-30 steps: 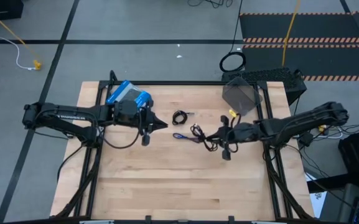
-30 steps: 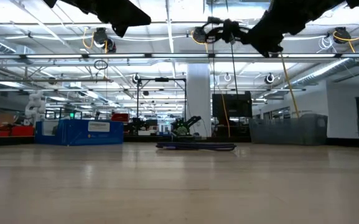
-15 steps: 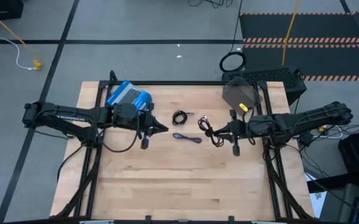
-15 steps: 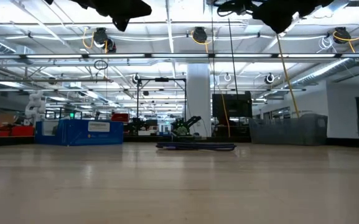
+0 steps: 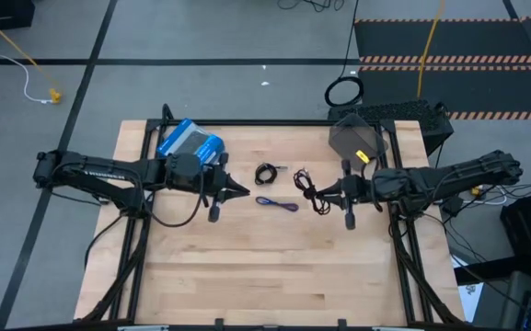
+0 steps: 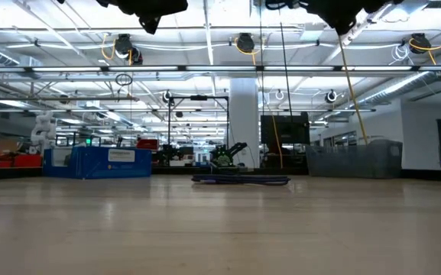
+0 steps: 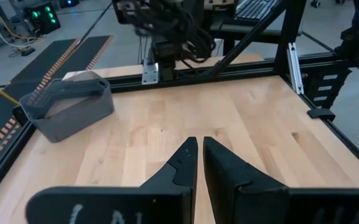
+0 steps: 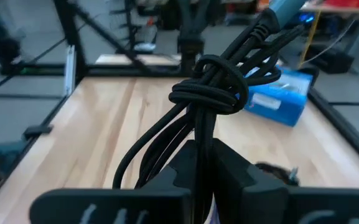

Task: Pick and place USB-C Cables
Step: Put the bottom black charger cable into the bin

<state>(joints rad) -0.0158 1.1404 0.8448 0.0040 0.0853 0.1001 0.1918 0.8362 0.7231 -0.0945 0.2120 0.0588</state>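
Note:
My right gripper (image 5: pixel 325 195) is shut on a black bundled USB-C cable (image 5: pixel 304 183), held high above the table's middle right; it also shows in the right wrist view (image 8: pixel 209 87). A black cable coiled in a small ring (image 5: pixel 266 172) and a blue-purple cable (image 5: pixel 277 204) lie flat on the table between the arms. My left gripper (image 5: pixel 237 188) is shut and empty, hovering left of these two cables; its fingers show in the left wrist view (image 7: pixel 199 158). My right gripper pinches the black cable's strands (image 8: pixel 198 132) between its two fingers, just below the bundle's wrapped knot (image 8: pixel 211 93). The fingers come about level from the table's right side. The bundle sticks out beyond the fingertips, lifted clear of the table, with a loop hanging slack.
A grey bin (image 5: pixel 355 140) stands at the table's far right. A blue-and-grey box (image 5: pixel 190 140) sits at the far left behind my left arm. A large black cable hoop (image 5: pixel 343 92) lies on the floor beyond the far edge. The near half of the table (image 5: pixel 265 276) is bare wood.
My right gripper has risen with the black bundled cable and drawn back a little toward the table's right and far edges. The cable is lifted clear and has left the top of the low view. The other two cables have stayed in place.

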